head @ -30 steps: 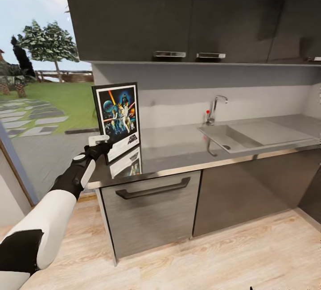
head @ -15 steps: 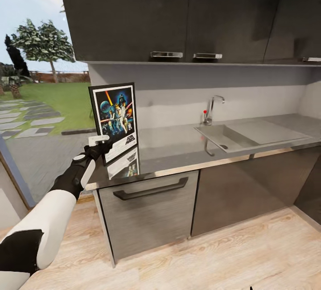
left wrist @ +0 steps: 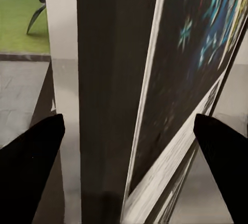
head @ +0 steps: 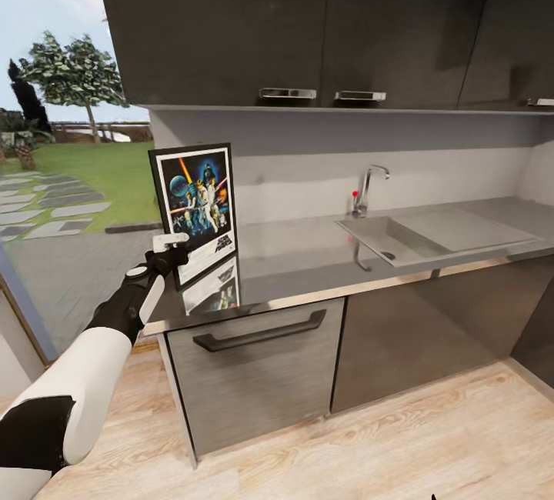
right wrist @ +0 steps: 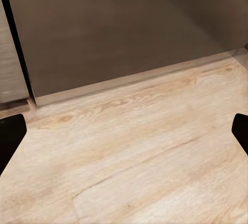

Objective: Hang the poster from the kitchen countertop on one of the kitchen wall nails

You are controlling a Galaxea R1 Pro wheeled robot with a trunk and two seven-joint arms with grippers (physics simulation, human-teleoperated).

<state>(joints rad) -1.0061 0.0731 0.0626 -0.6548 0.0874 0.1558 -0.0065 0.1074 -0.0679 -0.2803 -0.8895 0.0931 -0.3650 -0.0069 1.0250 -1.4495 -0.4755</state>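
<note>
Two black fingers of my left gripper [left wrist: 126, 131] straddle the framed Star Wars poster's [head: 197, 206] left edge, spread, not visibly pinching; it stands upright on the shiny steel kitchen countertop [head: 308, 254]. I'd close squarely before lifting. "STAR WARS" reads below the artwork. My right gripper [right wrist: 124, 131] hangs spread over wooden floor [right wrist: 134, 162].

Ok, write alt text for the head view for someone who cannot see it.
The left claw is at the lower left edge of an upright framed Star Wars poster standing at the left end of a steel kitchen countertop. A sink with a chrome tap lies to the right, under dark wall cabinets.
</note>
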